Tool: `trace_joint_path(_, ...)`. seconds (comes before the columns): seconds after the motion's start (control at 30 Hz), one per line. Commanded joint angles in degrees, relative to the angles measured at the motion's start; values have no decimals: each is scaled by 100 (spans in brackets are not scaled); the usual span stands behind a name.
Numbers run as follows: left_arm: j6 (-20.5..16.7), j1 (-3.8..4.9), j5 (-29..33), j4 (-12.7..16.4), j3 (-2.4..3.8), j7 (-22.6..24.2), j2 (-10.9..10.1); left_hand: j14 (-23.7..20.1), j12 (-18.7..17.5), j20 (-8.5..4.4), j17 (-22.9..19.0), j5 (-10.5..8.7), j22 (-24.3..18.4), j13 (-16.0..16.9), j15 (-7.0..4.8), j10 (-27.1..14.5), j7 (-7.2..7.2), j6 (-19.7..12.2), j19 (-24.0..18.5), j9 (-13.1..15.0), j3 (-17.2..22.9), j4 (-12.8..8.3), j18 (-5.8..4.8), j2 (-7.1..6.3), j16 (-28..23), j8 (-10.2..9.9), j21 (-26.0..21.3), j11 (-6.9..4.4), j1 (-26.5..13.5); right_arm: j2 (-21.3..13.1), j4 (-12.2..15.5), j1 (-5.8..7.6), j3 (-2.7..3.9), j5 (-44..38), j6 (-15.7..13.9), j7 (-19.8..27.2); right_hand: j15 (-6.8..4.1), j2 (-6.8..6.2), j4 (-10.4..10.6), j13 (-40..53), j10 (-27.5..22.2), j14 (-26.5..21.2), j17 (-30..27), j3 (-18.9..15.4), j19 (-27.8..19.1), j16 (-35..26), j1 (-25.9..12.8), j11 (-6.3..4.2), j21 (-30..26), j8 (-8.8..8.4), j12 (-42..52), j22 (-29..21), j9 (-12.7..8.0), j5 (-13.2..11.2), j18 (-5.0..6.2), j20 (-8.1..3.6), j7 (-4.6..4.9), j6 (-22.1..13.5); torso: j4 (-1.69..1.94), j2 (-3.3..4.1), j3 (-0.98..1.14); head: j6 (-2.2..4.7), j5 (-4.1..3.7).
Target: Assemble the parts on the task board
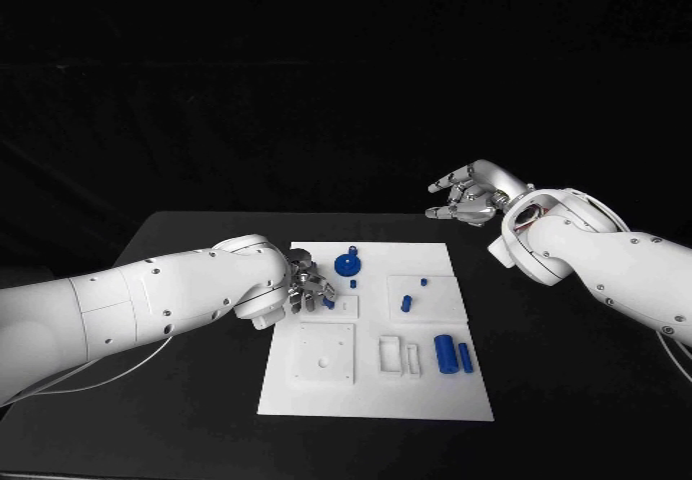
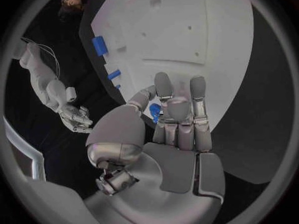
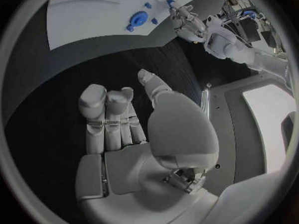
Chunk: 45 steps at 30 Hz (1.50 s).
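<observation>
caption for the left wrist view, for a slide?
Left hand pinches a small blue part over the white task board.

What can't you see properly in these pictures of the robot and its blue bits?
- Head view: the left hand covers part of the task board, so whatever lies beneath it is hidden.
- Left wrist view: the fingers hide most of a small blue part; its shape is unclear.
- Right wrist view: the round blue part is too small for detail, and the circle's rim cuts off the board.
</observation>
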Motion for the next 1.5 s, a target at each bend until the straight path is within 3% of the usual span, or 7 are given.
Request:
trace_joint_path(0.03,102,-29,-191,52,-13,-39,-1,-20,15,3,-12,5,119,5,-37,173,-749,1204,67,1193,32,6,-42,17,32,14,-107,-156,103,0,16,1,4,-2,87,47,-27,-13,-18,-8,-14,-22,-6,3,164,-36,-65,-22,-24,0,35,583,6,13,69,2,11,42,-1,0,0,4,3)
trace_joint_path(0.2,16,-47,-350,123,-13,-27,-12,-22,9,5,-21,1,264,5,-34,177,-741,1203,112,1170,28,19,-42,4,21,15,-233,-156,120,-1,20,1,4,-2,93,51,-27,-12,-16,-8,-15,-22,-4,-7,162,-35,-75,-23,-32,0,36,581,6,27,70,2,11,43,-3,0,4,3,-1)
trace_joint_path(0.23,-11,-55,-387,136,-14,-23,-14,-18,10,8,-29,-10,623,12,-35,180,-747,1205,230,1146,25,40,-42,-5,24,13,-548,-154,146,-2,20,1,4,-2,94,51,-27,-12,-14,-9,-15,-22,-5,-10,163,-36,-78,-22,-30,0,36,581,6,29,70,2,11,41,-3,2,4,4,-3)
trace_joint_path(0.73,-496,-189,-657,259,-14,76,-66,-9,7,17,-53,-13,1173,14,-34,177,-747,1212,438,1142,15,92,-42,-44,20,15,-1039,-156,202,-10,6,-2,5,0,92,66,-29,-3,6,-9,-13,-19,-4,-37,165,-35,-106,-23,-33,-1,39,581,6,53,69,0,9,41,0,2,5,-3,-29)
trace_joint_path(1.27,-1730,-214,-656,835,-11,515,-510,-2,28,15,-54,12,1551,24,-37,176,-758,1243,603,1130,10,152,-42,-107,52,15,-1392,-167,284,-36,-13,-10,5,33,90,78,-30,4,34,-11,-13,-19,-6,-58,167,-40,-126,-23,-47,0,40,578,6,102,69,-1,9,35,3,1,2,-2,-41)
trace_joint_path(1.5,-1987,-233,-655,998,-12,578,-588,-1,22,19,-68,14,1725,23,-35,176,-755,1239,660,1116,1,232,-42,-163,51,13,-1550,-167,381,-41,-24,-18,5,47,102,77,-30,6,54,-12,-14,-18,-6,-71,169,-42,-144,-23,-52,-1,40,578,6,121,69,-2,9,31,0,1,8,-8,-37)
